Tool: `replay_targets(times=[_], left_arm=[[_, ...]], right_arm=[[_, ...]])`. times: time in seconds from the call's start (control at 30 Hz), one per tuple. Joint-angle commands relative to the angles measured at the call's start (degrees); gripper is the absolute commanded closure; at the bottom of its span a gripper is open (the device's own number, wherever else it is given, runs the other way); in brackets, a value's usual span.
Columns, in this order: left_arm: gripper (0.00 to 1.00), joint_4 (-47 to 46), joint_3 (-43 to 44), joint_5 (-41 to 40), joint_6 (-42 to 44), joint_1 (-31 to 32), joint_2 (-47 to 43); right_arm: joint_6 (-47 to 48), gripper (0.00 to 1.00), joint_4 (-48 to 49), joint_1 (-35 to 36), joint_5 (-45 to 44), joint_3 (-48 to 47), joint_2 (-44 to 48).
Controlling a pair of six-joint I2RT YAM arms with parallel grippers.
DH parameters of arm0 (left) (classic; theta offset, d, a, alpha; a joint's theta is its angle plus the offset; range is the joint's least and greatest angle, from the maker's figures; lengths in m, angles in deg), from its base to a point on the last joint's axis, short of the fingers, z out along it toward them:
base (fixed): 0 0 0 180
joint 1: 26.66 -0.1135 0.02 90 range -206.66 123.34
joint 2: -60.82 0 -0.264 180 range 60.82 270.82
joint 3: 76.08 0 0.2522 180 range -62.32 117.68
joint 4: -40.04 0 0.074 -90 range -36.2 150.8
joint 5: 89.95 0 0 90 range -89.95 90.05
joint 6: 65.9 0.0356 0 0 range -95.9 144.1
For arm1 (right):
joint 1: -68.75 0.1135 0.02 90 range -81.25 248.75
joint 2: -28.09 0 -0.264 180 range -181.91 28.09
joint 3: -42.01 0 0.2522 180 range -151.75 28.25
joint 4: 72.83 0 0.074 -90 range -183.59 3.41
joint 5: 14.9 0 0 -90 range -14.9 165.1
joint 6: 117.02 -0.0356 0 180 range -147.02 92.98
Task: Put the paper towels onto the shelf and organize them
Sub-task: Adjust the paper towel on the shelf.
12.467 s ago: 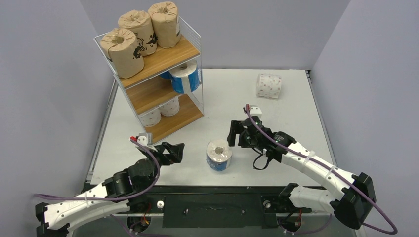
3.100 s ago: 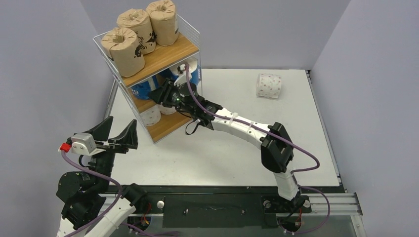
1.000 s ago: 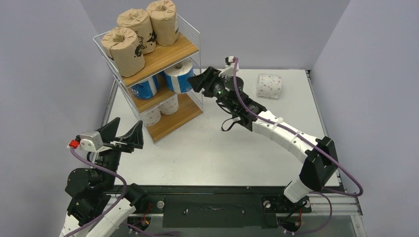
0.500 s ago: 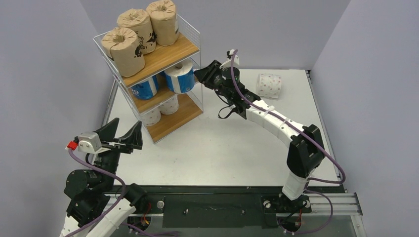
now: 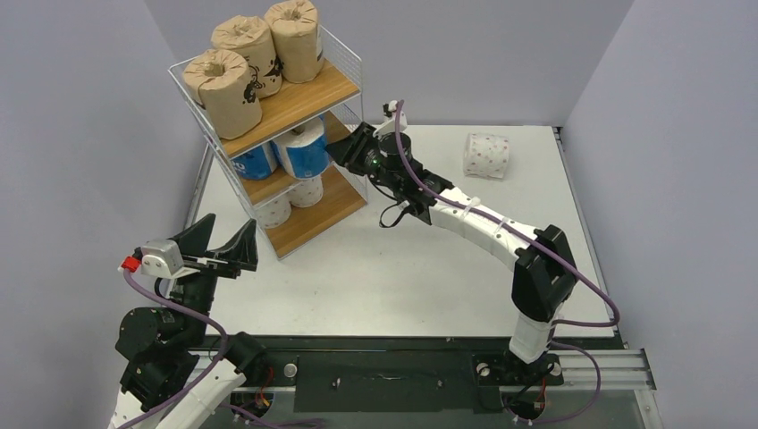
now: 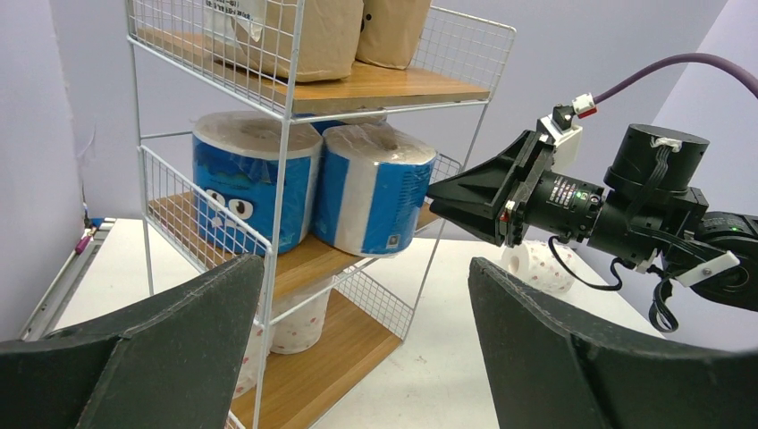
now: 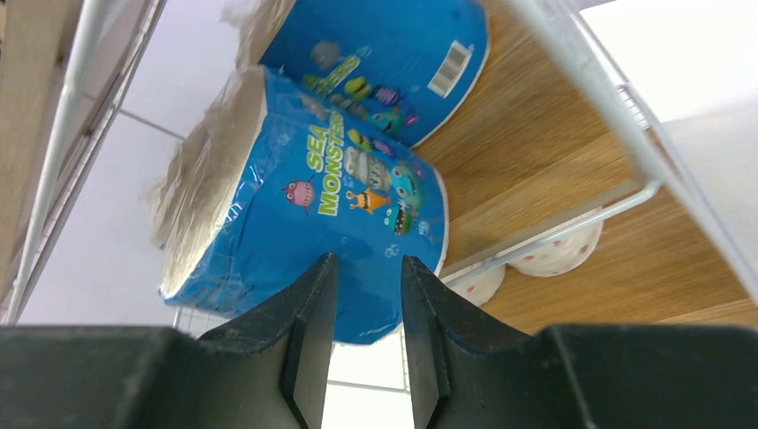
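Three blue-wrapped rolls (image 6: 375, 201) are recorded on the middle tier of the shelf (image 5: 313, 94), which stands at the far left corner of the tabletop (image 5: 429, 259). Three brown-wrapped rolls (image 5: 255, 54) are noted on the top tier and two white rolls (image 5: 290, 201) on the bottom one.

The right tool (image 7: 366, 268) is presented to the open side of the middle tier, its fingers drawn to a narrow slit with nothing gripped. The nearest blue roll lies tilted directly ahead of the tips; contact cannot be confirmed. The near-shut setting is judged to serve as a blunt pusher for seating that roll deeper.

The left tool (image 5: 223, 243) is held wide open and empty near the left edge, well apart from the shelf.

One patterned white roll (image 5: 487, 155) lies unshelved by the far right corner.
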Motion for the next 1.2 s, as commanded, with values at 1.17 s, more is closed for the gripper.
replay_targets(times=[1.17], left_arm=[[0.16, -0.3, 0.2, 1.2, -1.0, -0.2, 0.5]], right_arm=[[-2.3, 0.54, 0.9, 1.7, 5.7, -0.1, 5.6]])
